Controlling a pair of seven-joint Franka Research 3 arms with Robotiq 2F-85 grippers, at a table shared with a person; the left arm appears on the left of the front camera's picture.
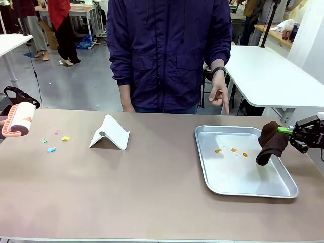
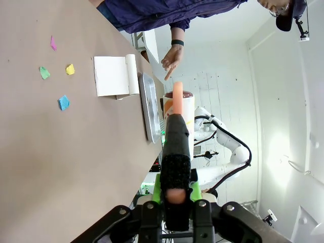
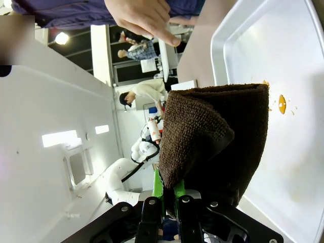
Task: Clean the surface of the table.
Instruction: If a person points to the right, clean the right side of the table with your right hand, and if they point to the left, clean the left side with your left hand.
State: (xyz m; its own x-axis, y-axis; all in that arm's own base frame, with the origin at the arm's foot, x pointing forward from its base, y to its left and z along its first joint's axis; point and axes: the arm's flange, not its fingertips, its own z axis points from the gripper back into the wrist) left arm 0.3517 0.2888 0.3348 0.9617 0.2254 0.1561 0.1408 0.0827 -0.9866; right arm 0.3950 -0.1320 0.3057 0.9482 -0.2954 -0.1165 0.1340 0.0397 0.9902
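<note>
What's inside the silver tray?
Three small orange scraps lie on the tray floor. The brown cloth hangs from the right gripper above the tray's right part, hiding whatever lies beneath.

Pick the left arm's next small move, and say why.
Probably lower the lint roller onto the paper scraps just beside it: the left gripper is shut on its handle, the roller is at the left edge of the table, and the scraps lie loose there.

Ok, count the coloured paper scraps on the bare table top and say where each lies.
4, near the table's left end, left of the white stand: pink scrap farthest back, green scrap leftmost, yellow scrap nearest the stand, blue scrap nearest the robot. The roller may hide others.
</note>
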